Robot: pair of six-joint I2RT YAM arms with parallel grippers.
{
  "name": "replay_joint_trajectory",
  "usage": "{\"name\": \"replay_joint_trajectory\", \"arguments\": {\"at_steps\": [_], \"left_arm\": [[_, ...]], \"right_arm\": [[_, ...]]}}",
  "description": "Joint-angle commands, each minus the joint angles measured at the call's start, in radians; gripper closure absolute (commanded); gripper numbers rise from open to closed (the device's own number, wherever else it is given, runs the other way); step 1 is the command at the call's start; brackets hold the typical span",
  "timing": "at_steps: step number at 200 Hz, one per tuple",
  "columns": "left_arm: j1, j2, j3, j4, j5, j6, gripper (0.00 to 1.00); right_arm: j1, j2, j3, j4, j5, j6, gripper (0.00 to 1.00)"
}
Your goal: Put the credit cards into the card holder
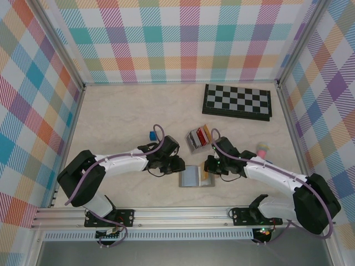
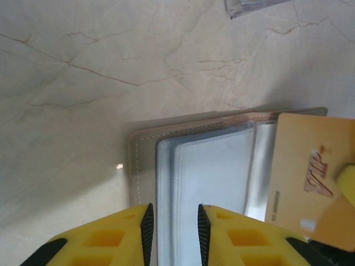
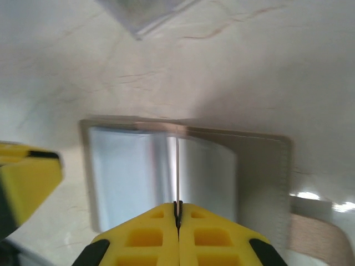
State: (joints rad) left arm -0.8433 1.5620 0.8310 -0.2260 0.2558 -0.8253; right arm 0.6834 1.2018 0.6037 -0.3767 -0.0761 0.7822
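Marble surface (image 1: 122,122) w/ open card holder (image 1: 195,177), R gripper (image 3: 177,206) clamped on gold VIP card (image 2: 310,172), L gripper (image 2: 173,213) slightly apart over holder edge; risk of missed slot from unpinned holder sliding.

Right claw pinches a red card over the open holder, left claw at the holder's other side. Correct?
Not quite: the card is gold, not red, as the left wrist view shows. The rest holds: the right claw pinches it over the open holder, with the left claw at the other side.
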Motion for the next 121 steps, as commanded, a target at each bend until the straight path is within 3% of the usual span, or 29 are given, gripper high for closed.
{"name": "replay_joint_trajectory", "arguments": {"at_steps": [1,52,121], "left_arm": [[-0.007,-0.017,-0.008,0.043,0.066,0.002,0.69],[-0.011,0.016,-0.002,0.042,0.088,-0.013,0.61],[-0.033,0.06,0.025,0.042,0.093,-0.011,0.62]], "right_arm": [[0.004,0.003,0.026,-0.082,0.092,0.028,0.95],[0.003,-0.063,0.039,-0.154,0.165,0.022,0.94],[0.002,-0.07,0.02,-0.191,0.21,0.015,0.94]]}}
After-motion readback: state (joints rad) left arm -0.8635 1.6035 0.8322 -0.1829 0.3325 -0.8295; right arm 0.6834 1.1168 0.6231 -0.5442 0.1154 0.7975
